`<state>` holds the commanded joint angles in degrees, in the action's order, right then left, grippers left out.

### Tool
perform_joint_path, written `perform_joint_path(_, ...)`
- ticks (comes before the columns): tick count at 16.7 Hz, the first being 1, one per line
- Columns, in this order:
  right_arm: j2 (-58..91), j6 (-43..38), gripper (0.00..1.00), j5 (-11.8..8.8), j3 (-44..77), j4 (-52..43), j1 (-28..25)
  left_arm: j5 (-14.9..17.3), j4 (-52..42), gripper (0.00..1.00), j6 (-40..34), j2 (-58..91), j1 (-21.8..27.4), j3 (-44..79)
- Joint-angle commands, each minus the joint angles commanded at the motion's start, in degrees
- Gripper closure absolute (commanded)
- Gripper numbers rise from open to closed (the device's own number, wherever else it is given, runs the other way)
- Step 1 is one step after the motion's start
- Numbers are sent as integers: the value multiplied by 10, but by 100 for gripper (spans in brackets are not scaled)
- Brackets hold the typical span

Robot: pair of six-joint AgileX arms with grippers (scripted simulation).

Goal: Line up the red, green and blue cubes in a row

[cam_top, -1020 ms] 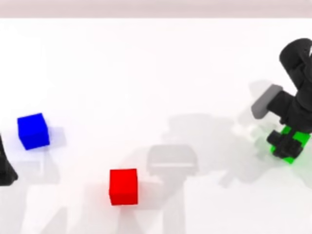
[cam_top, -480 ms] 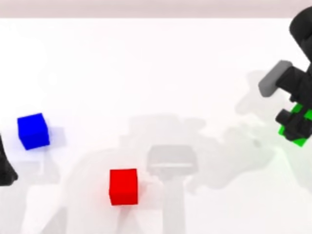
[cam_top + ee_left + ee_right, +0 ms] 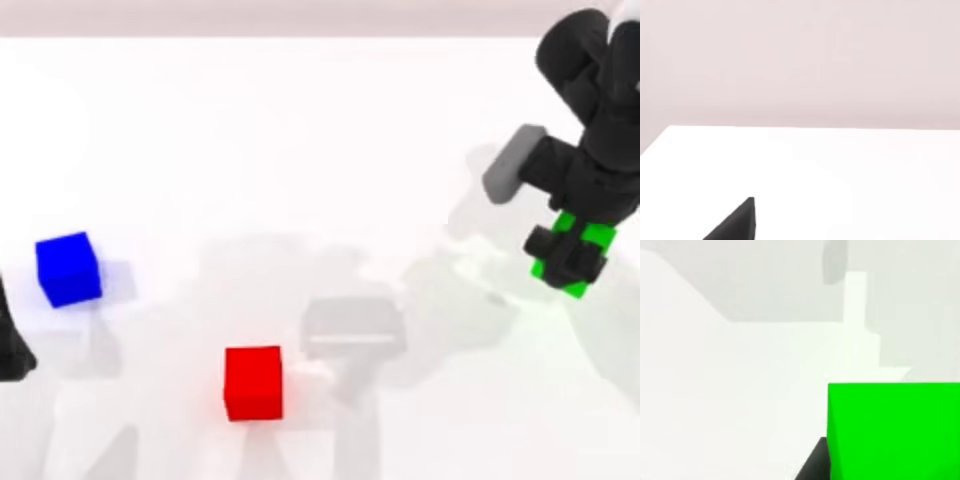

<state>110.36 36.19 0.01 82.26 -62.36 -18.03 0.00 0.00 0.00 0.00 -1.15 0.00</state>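
Observation:
My right gripper [image 3: 567,256] is shut on the green cube [image 3: 598,237] and holds it above the table at the right side. In the right wrist view the green cube [image 3: 892,430] fills the near corner, with one dark finger [image 3: 812,465] against its side. The red cube [image 3: 253,382] rests on the table near the front, left of centre. At the left side sits the blue cube [image 3: 68,268]. My left gripper [image 3: 10,345] is parked at the left edge just in front of the blue cube, and one of its fingers [image 3: 737,222] shows, set wide of centre.
The white table [image 3: 300,150] stretches back to a pale wall. Soft grey shadows of the arms lie across the middle, right of the red cube.
My right gripper has carried the green cube away from the front right, first toward the back, then leftward. The red cube, the blue cube and the left arm have not moved.

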Motion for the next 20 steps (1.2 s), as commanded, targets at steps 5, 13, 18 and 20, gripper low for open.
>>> perform_joint_path(5, 44, 8, 100, -1, 75, -41, -184, 0, 0, 0, 0, 0, 0, 0)
perform_joint_path(13, 71, 15, 100, -1, 144, -68, -334, 0, 0, 0, 0, 0, 0, 0)
perform_joint_path(18, 73, 10, 100, -1, 122, -44, -330, 0, 0, 0, 0, 0, 0, 0)
perform_joint_path(20, 84, 9, 100, -1, 91, 0, -329, 0, 0, 0, 0, 0, 0, 0)
